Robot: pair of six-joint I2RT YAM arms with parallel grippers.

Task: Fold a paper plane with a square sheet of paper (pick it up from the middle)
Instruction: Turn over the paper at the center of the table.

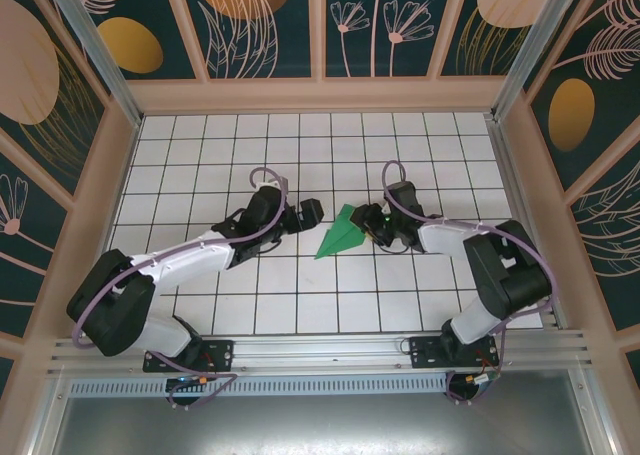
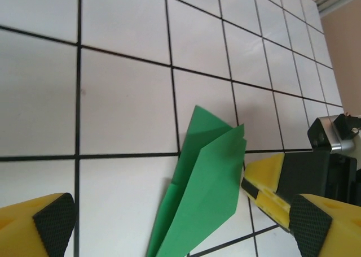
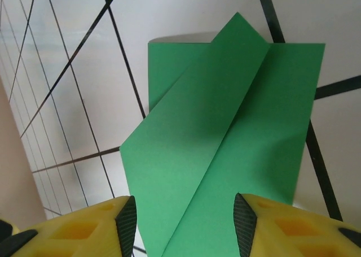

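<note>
The white grid-tiled table [image 1: 200,155] carries everything. The left arm [image 1: 190,260] comes in from 7 o'clock and the right arm [image 1: 490,260] from 5 o'clock, and their wrists are close together near the middle of the table. There the paper plane [image 1: 338,237] [image 2: 203,195] [image 3: 225,133] lies on the tiles, a narrow bright green dart. In the top view its long axis runs from 1 o'clock to 7 o'clock, with the pointed nose toward 7 and the broad tail toward 1. A straight crease runs along its length between the folded layers.

The right gripper [image 1: 368,223] [image 3: 183,223] sits at the tail, on the plane's 3 o'clock side. Its jaws are apart, with the green paper spanning the gap between the yellow fingers [image 3: 84,229]; whether the black pads actually press the paper is hard to tell. The left gripper [image 1: 308,213] [image 2: 180,229] is at the plane's 10 o'clock, near but apart from it, jaws spread wide, one black pad [image 2: 53,220] at each side of the wrist view
</note>
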